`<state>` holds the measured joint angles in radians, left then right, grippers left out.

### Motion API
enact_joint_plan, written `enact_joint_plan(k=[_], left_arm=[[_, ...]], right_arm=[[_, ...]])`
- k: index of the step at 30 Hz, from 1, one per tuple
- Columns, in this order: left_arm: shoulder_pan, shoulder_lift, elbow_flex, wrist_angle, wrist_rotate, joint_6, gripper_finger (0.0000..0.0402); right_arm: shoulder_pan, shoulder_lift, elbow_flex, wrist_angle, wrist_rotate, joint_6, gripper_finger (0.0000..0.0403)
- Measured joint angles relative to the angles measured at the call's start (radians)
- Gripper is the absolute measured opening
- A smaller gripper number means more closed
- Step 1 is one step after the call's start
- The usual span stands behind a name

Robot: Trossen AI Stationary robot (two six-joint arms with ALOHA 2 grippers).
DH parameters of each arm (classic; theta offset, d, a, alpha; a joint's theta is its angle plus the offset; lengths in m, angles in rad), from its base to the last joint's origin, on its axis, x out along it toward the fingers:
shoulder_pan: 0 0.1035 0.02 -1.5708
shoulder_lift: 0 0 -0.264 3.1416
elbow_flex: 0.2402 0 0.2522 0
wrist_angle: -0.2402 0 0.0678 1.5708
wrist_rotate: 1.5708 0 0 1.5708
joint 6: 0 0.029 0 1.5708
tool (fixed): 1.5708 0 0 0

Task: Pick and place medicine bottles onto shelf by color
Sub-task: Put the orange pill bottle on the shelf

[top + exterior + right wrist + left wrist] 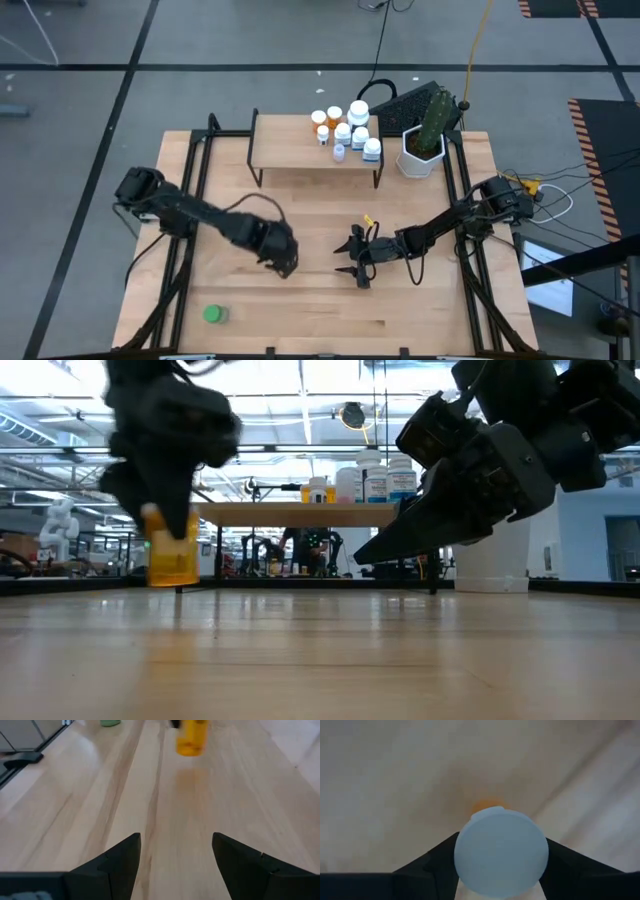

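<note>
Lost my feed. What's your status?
Left gripper shut on orange bottle, lifted off table. Right gripper open, empty, low mid-table. Green bottle left; path to shelf clear.

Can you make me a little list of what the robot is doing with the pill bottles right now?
left gripper: shut on the orange bottle, white cap up, lifted just above the table
right gripper: open, empty, low over the table
shelf: holds a cluster of white and orange bottles at one end
green bottle: alone near the table's front edge

Grey floor point(80, 100) crossed by dark lines; bright ceiling lights point(300, 380).
</note>
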<state>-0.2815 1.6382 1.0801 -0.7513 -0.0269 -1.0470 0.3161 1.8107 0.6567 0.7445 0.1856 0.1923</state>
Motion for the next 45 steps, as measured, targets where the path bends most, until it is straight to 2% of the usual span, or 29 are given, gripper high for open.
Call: enact_joint_plan(k=[6, 9, 13, 18, 22, 30, 35, 45], left_arm=[[0.148, 0.0, 0.048, -0.007, 0.036, 0.172, 0.0199], [0.196, 0.0, 0.104, -0.03, 0.048, 0.241, 0.0198], [0.258, 0.0, 0.24, -0.148, -0.015, 0.332, 0.0218], [0.358, 0.0, 0.387, -0.153, -0.079, 0.464, 0.0214], [0.452, 0.01, 0.47, -0.119, -0.092, 0.563, 0.0201], [0.58, 0.082, 0.531, -0.063, -0.104, 0.664, 0.0228], [0.633, 0.135, 0.566, -0.059, -0.083, 0.704, 0.0223], [0.663, 0.206, 0.596, -0.061, -0.082, 0.728, 0.0238]], right_arm=[[0.013, 0.0, 0.0, 0.0, -0.002, 0.023, 0.0242], [0.013, 0.0, 0.0, 0.007, -0.001, 0.022, 0.0242], [0.01, 0.0, 0.0, 0.008, 0.001, -0.002, 0.0242], [0.005, 0.0, 0.0, 0.007, 0.001, 0.001, 0.0242], [0.007, 0.0, 0.0, 0.007, 0.001, 0.004, 0.0242], [0.006, 0.0, 0.0, 0.001, -0.002, 0.004, 0.0242], [0.006, -0.001, 0.0, -0.019, -0.002, 0.004, 0.0242], [0.006, -0.001, 0.0, -0.026, -0.002, 0.001, 0.0242]])
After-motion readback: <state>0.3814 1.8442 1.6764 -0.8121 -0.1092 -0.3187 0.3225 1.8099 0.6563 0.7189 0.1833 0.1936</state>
